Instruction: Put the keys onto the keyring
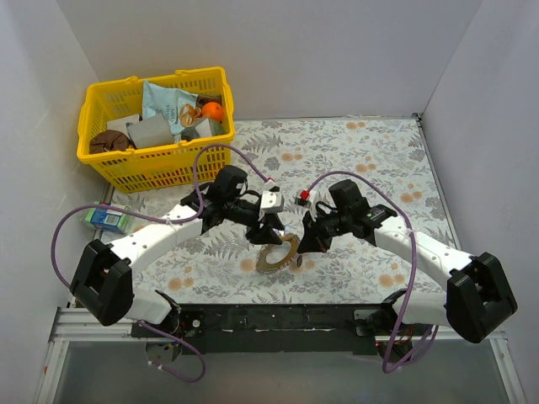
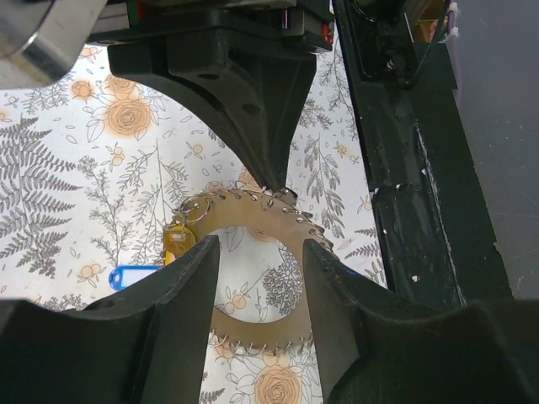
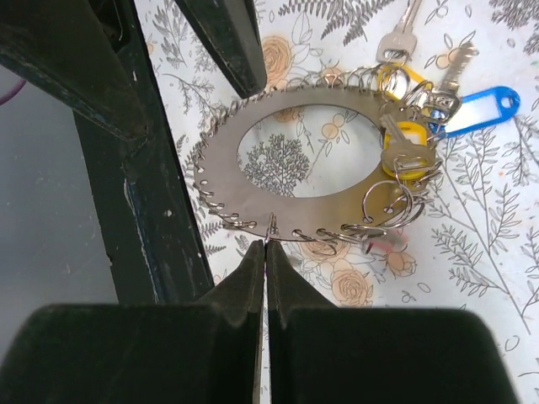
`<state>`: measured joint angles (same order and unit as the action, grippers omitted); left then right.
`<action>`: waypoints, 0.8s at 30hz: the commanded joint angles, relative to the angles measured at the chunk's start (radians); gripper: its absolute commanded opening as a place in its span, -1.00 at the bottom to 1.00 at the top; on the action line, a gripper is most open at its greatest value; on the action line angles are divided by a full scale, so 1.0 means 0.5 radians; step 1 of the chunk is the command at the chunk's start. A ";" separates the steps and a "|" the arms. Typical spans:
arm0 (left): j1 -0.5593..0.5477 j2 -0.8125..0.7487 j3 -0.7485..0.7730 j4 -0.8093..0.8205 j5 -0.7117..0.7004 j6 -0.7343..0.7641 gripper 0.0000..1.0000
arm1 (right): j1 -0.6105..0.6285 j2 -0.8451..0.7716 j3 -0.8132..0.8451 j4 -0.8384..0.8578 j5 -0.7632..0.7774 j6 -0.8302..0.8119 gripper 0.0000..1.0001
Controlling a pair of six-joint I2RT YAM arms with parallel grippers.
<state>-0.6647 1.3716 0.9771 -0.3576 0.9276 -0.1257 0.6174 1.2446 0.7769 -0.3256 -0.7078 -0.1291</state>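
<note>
Keyring point(image 3: 219, 164), a flat silver metal ring fringed with wire loops, is near the floral-print table's point(image 3: 472, 252) front edge, with yellow- and blue-headed keys point(image 3: 402, 139) bunched on one side. The right gripper point(image 3: 268, 244) is pinched tight on its rim. The left gripper point(image 2: 258, 246) hangs partly open above it, holding nothing.

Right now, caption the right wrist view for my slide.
Right claw shut on an edge loop of the keyring, yellow- and blue-tagged keys clustered at its right.

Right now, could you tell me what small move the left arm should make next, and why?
Probably ease the open, empty left claw down and forward to grip the rim of the toothed silver metal keyring. The right claw is shut on the ring's rim, steadying it; whether the blue plastic key tag is already hooked on, I cannot tell.
</note>
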 commanded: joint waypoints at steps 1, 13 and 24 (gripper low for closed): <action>-0.036 0.024 0.013 0.117 0.099 -0.009 -0.16 | 0.002 -0.053 -0.008 0.013 0.001 0.022 -0.97; -0.073 0.134 -0.261 0.706 0.246 -0.350 -0.33 | -0.008 -0.090 -0.047 0.163 -0.146 0.028 -0.97; -0.103 0.239 -0.282 0.878 0.268 -0.396 -0.38 | -0.011 -0.078 -0.044 0.203 -0.180 0.037 -0.97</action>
<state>-0.7048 1.4853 0.8303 0.0433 1.0389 -0.3161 0.6155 1.2205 0.7490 -0.2733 -0.7624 -0.1154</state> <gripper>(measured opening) 0.319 0.030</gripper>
